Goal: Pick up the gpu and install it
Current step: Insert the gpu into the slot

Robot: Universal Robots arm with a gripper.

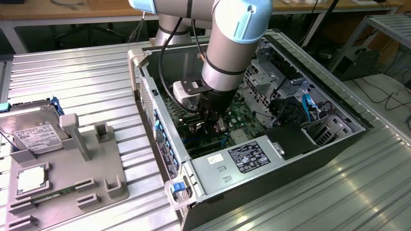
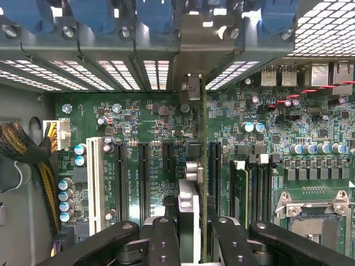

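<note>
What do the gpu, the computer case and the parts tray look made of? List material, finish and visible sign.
gpu: green circuit board, seemingly fibreglass, glossy; bracket end looks like bare metal.
Computer case: sheet metal, dull silver, perforated and folded.
Parts tray: likely plastic, matte grey, moulded posts.

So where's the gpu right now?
The gpu stands edge-on between the gripper's fingers, inside the open computer case, just over the motherboard's black expansion slots.
</note>
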